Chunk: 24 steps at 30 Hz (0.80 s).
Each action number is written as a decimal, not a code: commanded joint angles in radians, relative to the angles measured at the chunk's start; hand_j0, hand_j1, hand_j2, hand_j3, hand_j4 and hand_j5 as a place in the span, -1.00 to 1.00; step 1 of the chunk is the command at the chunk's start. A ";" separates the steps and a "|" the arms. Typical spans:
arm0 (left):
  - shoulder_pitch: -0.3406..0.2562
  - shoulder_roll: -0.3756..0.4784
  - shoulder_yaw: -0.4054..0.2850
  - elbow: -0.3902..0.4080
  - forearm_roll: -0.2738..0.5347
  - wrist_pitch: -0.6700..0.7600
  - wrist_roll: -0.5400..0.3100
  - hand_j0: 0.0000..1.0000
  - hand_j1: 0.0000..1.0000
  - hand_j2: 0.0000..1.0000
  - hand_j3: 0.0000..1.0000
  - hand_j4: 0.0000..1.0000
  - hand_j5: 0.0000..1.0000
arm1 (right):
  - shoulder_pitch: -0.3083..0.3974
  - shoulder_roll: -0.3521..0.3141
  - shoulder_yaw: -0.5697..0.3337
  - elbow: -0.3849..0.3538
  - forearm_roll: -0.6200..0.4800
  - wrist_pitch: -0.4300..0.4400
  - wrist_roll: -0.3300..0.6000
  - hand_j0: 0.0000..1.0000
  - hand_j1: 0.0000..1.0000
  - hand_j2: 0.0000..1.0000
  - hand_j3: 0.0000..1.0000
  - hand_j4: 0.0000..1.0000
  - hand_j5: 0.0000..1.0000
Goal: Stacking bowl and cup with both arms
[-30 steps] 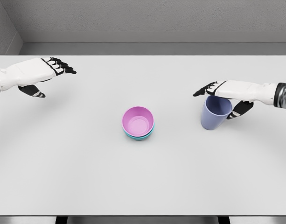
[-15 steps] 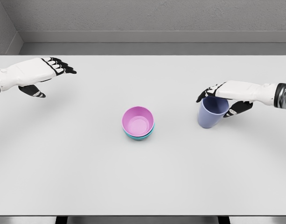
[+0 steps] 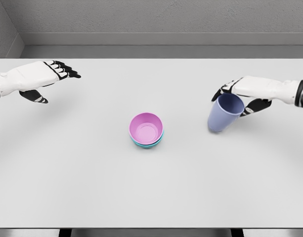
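Gripping the rim of a lavender-blue plastic cup (image 3: 223, 113), the right hand (image 3: 244, 92) shows at the right of the head view, fingers over the far edge and thumb under the near side. Cup tilted, mouth toward the hand, base pointing down-left; whether the base touches the white flat table (image 3: 92, 173) cannot be told. Near table centre, well left of the cup: a pink round bowl (image 3: 146, 127) nested inside a teal bowl (image 3: 147, 144), upright. Left hand (image 3: 40, 79) at far left, above the table, fingers extended and relaxed, holding nothing.
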State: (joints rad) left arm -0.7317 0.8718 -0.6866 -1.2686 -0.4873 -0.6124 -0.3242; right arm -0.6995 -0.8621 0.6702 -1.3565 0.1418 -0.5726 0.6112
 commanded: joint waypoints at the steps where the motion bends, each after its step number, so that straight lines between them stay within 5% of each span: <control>1: 0.000 0.001 0.001 0.000 0.006 0.002 0.001 1.00 1.00 1.00 1.00 1.00 1.00 | 0.000 -0.003 -0.014 -0.009 -0.007 0.002 0.000 0.39 0.39 0.39 0.39 0.39 0.39; 24: 0.000 0.003 -0.001 0.000 0.006 0.002 0.001 1.00 1.00 1.00 1.00 1.00 1.00 | -0.051 0.003 -0.043 -0.170 -0.007 0.013 0.000 0.37 0.37 0.37 0.37 0.37 0.37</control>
State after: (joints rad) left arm -0.7317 0.8734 -0.6880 -1.2686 -0.4872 -0.6124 -0.3243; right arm -0.7501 -0.8597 0.6285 -1.5083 0.1414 -0.5639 0.6112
